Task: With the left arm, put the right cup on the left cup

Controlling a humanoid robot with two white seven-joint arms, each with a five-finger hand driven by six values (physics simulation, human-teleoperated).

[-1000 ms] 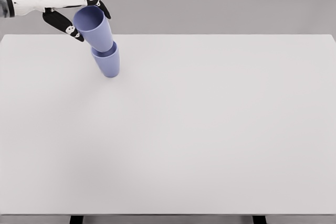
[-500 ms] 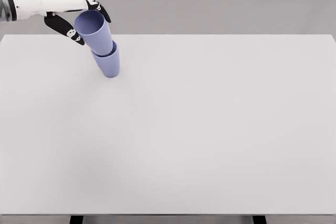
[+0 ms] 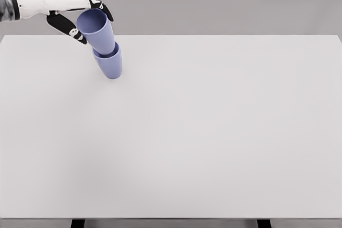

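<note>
1. A large white table [image 3: 214,132] is seen from above, and most of the picture is filled by its top.
2. The top of the table is plain and matt, without any pattern or marks.
3. Behind the far edge of the table, a plain grey wall [image 3: 224,1] is shown, with an even colour.
4. Under the near edge of the table, two dark legs [image 3: 78,223] are visible, one toward the left side and one toward the right side.
5. Below this near edge, a thin grey strip of floor [image 3: 171,223] is seen.
6. The table is lit softly and evenly; a faint darker area is noticed on its left part.
</note>
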